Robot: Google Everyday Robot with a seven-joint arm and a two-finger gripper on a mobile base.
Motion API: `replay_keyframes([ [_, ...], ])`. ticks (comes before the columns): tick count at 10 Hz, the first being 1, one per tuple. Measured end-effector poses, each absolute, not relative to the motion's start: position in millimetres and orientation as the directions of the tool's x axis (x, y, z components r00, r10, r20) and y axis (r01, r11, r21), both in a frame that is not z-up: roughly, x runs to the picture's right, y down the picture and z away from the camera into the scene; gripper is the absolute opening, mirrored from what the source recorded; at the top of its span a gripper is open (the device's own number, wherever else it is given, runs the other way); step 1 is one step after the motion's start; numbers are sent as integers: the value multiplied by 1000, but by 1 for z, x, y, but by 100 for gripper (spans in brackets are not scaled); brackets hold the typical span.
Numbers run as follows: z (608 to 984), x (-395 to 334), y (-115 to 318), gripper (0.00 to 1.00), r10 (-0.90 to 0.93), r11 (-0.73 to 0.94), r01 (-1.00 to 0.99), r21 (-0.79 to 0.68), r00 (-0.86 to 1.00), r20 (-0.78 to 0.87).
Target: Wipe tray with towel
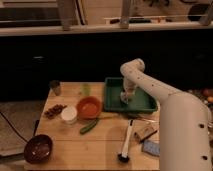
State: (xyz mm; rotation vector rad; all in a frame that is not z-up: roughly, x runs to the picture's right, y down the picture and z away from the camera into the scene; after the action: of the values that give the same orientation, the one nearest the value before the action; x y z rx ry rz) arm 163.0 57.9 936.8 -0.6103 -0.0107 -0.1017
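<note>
The dark-green tray lies on the wooden table at the back right. My white arm comes in from the lower right, bends high above the tray's far rim and points down. The gripper is low inside the tray, over its left half. A pale shape shows at its tip, and I cannot tell it apart from the gripper, so the towel cannot be made out for certain.
An orange bowl sits just left of the tray, with a white cup and a green vegetable nearby. A brush, a wooden block and a blue sponge lie in front. A dark bowl is at front left.
</note>
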Motion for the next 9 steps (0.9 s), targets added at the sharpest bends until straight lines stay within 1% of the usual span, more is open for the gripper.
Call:
replay_keyframes([
  [2, 923, 162, 78, 1, -118, 802, 137, -582, 990, 71],
  [5, 920, 186, 91, 1, -104, 791, 120, -600, 993, 61],
  [7, 922, 217, 92, 1, -75, 791, 67, -608, 997, 12],
  [9, 928, 233, 86, 1, -52, 796, 24, -604, 998, -28],
])
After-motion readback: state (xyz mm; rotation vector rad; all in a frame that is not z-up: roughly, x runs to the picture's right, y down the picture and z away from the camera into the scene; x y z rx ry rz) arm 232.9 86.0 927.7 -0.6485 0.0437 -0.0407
